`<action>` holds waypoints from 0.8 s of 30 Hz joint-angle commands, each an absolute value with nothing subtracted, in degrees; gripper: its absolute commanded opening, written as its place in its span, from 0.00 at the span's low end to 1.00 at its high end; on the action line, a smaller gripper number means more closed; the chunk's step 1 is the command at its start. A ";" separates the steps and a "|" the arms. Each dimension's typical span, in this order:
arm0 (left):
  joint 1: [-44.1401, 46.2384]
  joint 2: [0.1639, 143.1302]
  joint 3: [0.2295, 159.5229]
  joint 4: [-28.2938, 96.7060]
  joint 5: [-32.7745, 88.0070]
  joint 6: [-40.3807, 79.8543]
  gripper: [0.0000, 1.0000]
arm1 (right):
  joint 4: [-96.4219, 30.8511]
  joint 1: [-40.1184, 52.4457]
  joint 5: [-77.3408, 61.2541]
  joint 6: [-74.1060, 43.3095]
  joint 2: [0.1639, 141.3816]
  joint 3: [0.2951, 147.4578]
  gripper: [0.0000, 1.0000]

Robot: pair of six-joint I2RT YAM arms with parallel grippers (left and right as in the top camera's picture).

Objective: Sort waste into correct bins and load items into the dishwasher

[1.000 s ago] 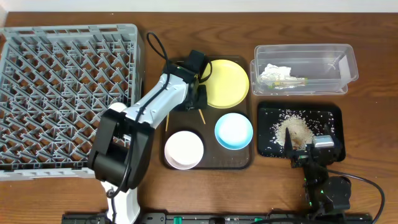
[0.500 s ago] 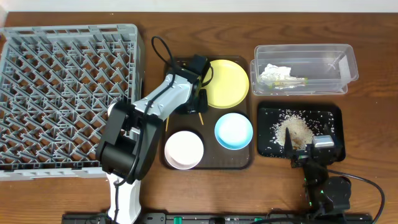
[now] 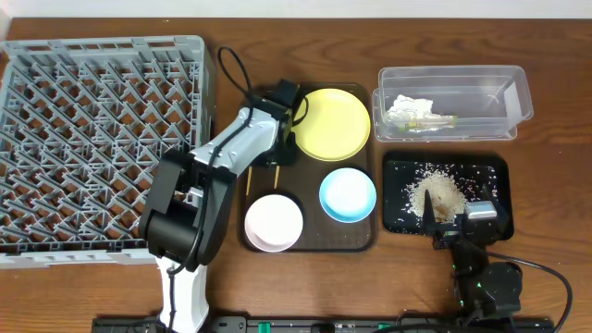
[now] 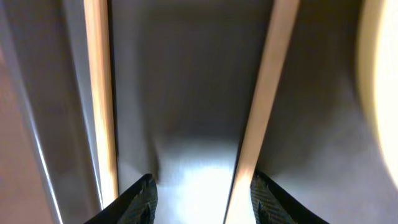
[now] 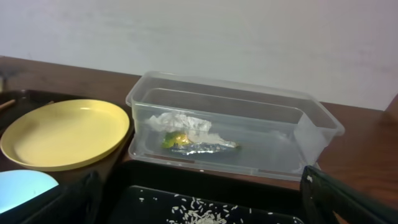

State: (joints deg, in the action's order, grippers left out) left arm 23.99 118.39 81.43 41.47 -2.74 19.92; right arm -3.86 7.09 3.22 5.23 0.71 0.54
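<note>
Your left gripper is released low over the brown tray. Chopsticks flank its fingertips, yellow plate at right edge. Right gripper is wide open and empty.

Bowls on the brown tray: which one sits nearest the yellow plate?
The light blue bowl, just below the yellow plate in the overhead view; the white bowl sits farther off, toward the tray's other front corner.

Brown wood table. Directly on it, L to R: grey dish rack at left edge, dark brown serving tray mid, clear tub back right w/ black tray just in front, poss. touching; gap unclear.
</note>
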 commanded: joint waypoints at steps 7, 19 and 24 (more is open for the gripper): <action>24.18 118.96 81.49 37.39 -4.95 9.43 0.33 | -3.86 6.72 3.40 5.65 0.34 0.30 0.99; 24.14 117.75 82.02 44.16 -2.17 9.41 0.06 | -3.86 6.72 3.40 5.65 0.38 0.32 0.99; 23.46 112.33 87.05 51.62 -2.17 9.45 0.06 | -3.86 6.72 3.40 5.65 0.38 0.30 0.99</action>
